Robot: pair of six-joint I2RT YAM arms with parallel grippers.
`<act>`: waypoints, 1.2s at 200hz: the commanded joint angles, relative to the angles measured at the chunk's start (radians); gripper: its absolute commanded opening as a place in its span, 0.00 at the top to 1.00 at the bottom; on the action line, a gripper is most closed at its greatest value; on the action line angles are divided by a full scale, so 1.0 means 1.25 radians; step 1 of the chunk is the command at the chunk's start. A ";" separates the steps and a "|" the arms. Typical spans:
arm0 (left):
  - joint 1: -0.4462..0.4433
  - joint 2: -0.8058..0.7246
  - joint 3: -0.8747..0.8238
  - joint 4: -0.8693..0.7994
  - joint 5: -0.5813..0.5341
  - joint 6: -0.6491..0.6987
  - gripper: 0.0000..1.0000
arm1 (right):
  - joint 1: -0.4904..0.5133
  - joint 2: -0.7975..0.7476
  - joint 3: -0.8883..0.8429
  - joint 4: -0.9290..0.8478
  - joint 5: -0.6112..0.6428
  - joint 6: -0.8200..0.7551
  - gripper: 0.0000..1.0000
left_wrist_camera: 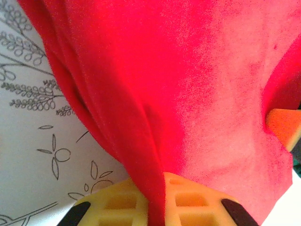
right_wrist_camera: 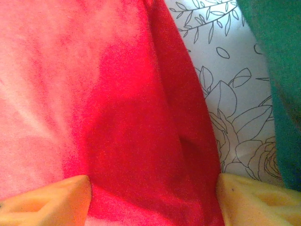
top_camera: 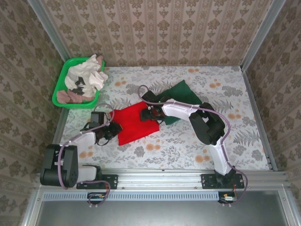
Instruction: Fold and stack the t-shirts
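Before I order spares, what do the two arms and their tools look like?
Both the left arm and right arm have white link shells, black joint housings and a mauve cable looping alongside, on black base plates. The left tool and right tool carry yellow-orange pads; the left's show moulded square recesses.

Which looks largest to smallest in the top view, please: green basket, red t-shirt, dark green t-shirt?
1. green basket
2. red t-shirt
3. dark green t-shirt, though the right arm hides part of it, so this rank is less sure.
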 commanded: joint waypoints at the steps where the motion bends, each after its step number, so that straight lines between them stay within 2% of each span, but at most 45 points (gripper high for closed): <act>1: 0.023 0.003 0.031 -0.009 0.040 0.039 0.89 | -0.007 0.017 -0.015 0.013 0.003 0.008 0.27; 32: 0.032 0.040 0.044 -0.010 0.070 0.058 0.89 | -0.004 0.036 -0.023 0.038 -0.050 0.009 0.32; 43: 0.032 0.053 0.045 -0.005 0.074 0.060 0.88 | -0.004 0.035 -0.035 0.054 -0.062 0.020 0.37; 57: 0.032 0.065 0.046 -0.001 0.077 0.060 0.89 | 0.000 0.029 -0.047 0.075 -0.094 0.035 0.47; 81: 0.034 0.075 0.049 -0.007 0.075 0.066 0.89 | 0.015 0.010 -0.045 0.075 -0.104 0.052 0.54; 109: 0.047 0.067 0.049 -0.036 0.069 0.087 0.89 | 0.027 -0.035 -0.018 -0.013 -0.049 0.053 0.50; 134: 0.067 0.067 0.052 -0.056 0.073 0.112 0.89 | 0.026 -0.088 -0.012 -0.074 0.050 0.027 0.48; 161: 0.069 0.085 0.067 -0.066 0.081 0.127 0.89 | 0.020 -0.066 0.020 -0.128 0.127 0.002 0.44; 240: 0.071 0.099 0.070 -0.075 0.085 0.136 0.88 | 0.015 0.069 0.071 -0.073 0.071 -0.009 0.42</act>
